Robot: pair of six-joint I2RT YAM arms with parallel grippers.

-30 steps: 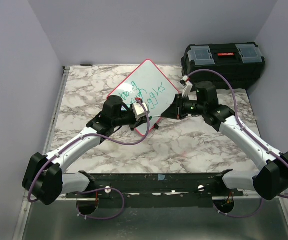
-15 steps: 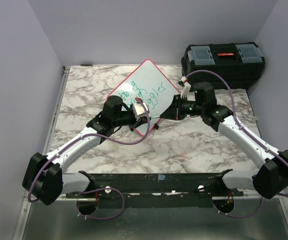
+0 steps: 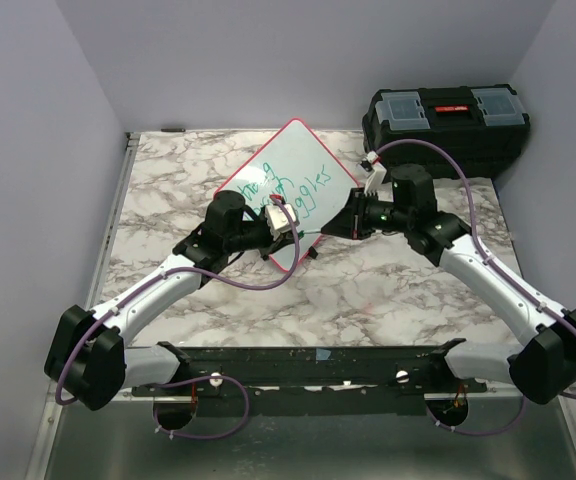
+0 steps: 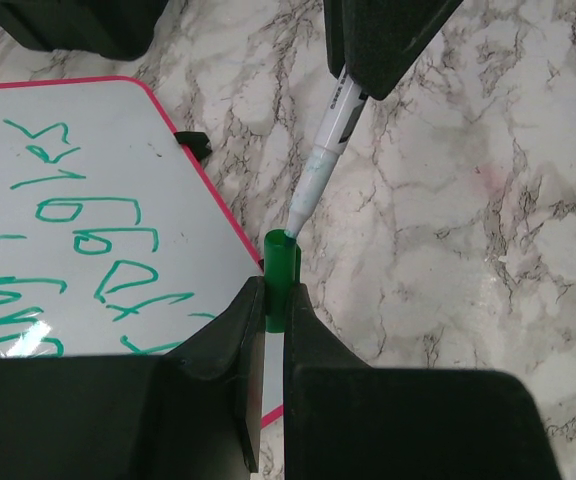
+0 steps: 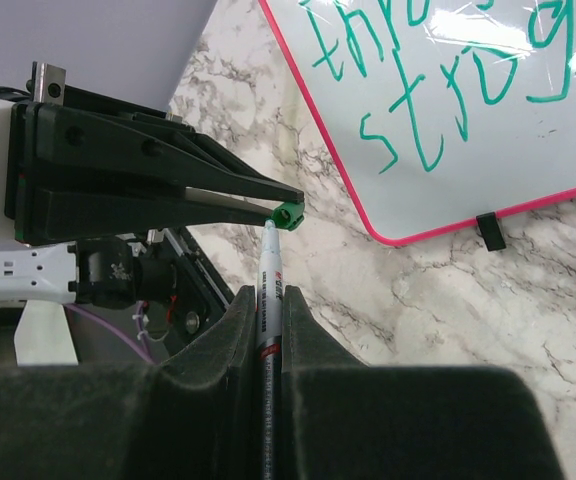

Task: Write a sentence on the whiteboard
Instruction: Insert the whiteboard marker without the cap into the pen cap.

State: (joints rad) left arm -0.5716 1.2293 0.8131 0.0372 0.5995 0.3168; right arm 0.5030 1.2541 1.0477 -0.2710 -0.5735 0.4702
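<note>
The marker [image 4: 320,165], clamped in the right gripper [image 5: 268,300], points left with its tip at the mouth of the green cap [image 4: 281,268]. The left gripper [image 4: 273,305] pinches the cap. Their long axes nearly line up, with a slight kink. Both arms reach inward and meet just off the near-right edge of the whiteboard [image 3: 294,145]. It lies flat at the far middle of the table [image 3: 368,300], bearing the sentence [image 3: 286,192].

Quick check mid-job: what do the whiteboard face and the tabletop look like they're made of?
Square pink-framed whiteboard: smooth glossy white face, probably melamine or coated steel, going by the bright glare patches; frame looks plastic. Grey-veined white table top: marble pattern with a soft sheen, real stone or printed laminate, cannot tell.
</note>
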